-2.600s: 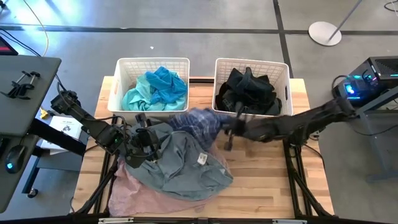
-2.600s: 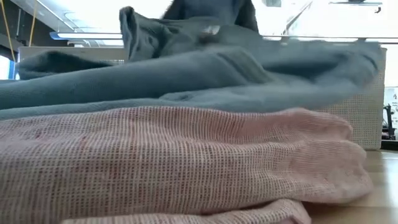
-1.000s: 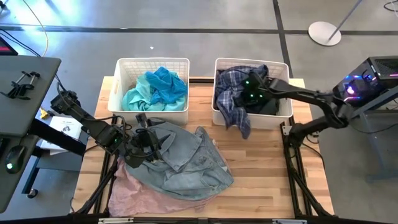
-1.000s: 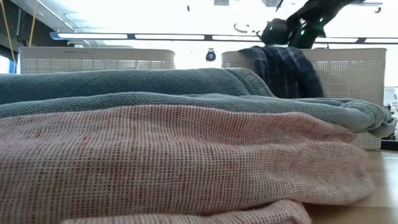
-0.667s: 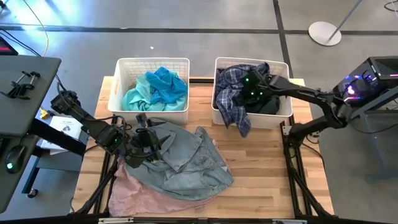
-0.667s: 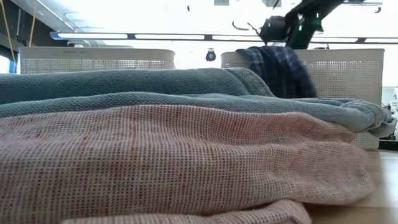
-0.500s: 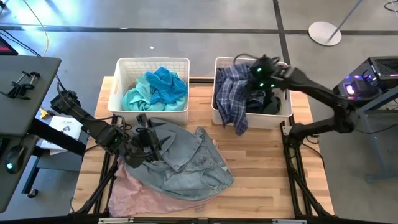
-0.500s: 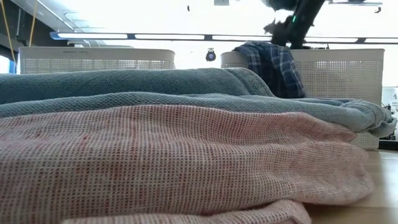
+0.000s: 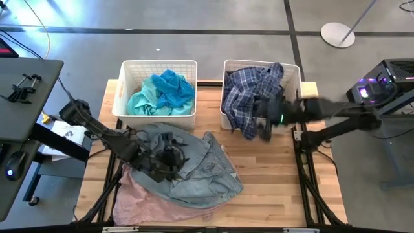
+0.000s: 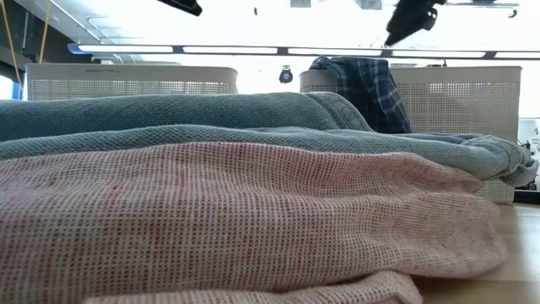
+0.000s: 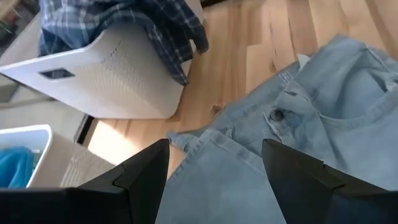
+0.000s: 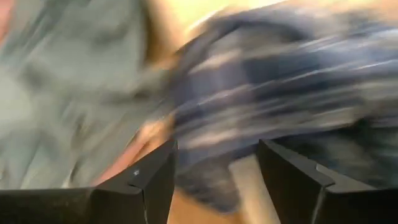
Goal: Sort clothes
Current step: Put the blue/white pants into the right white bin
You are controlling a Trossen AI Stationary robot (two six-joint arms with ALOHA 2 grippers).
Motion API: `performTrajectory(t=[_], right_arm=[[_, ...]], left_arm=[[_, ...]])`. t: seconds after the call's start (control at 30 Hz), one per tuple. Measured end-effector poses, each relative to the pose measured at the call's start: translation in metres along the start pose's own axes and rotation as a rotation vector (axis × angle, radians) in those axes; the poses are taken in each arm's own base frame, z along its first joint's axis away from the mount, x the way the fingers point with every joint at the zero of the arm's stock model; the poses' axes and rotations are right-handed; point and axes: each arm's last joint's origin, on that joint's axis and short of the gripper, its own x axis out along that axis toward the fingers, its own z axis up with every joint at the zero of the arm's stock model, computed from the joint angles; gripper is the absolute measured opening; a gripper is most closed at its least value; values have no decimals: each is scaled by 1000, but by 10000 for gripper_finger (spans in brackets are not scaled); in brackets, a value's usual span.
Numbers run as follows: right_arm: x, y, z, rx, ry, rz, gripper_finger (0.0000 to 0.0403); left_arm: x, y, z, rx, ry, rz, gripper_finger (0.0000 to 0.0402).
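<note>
Where it spills over the slatted basket (image 9: 294, 72), the plaid shirt (image 9: 249, 94) hangs crumpled.

Two baskets side by side at the table's (image 9: 272, 188) far edge: left basket (image 9: 127, 90) holding two garments (image 9: 162, 90); right basket (image 9: 295, 81) holding a shirt (image 9: 249, 97) draped over its front wall. In front of the left basket, jeans (image 9: 194, 168) lying atop another garment (image 9: 145, 204).
</note>
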Motion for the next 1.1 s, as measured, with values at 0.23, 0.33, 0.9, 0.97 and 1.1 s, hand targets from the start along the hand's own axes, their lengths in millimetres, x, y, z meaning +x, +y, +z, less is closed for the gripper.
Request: performTrajectory(t=[0.23, 0.33, 0.9, 0.97, 1.1], right_arm=[[45, 79, -73, -45, -4, -5, 216], [76, 89, -105, 39, -83, -164, 215], [154, 105, -56, 19, -347, -607, 15], [140, 106, -36, 30, -390, -615, 15], [91, 105, 5, -15, -486, -660, 7]], left_arm=[[12, -11, -1, 15, -2, 69, 247], [13, -11, -1, 18, -4, 95, 247], [13, -9, 1, 31, -31, 151, 247], [12, -8, 3, 37, -40, 156, 247], [11, -7, 5, 65, -53, 170, 247]])
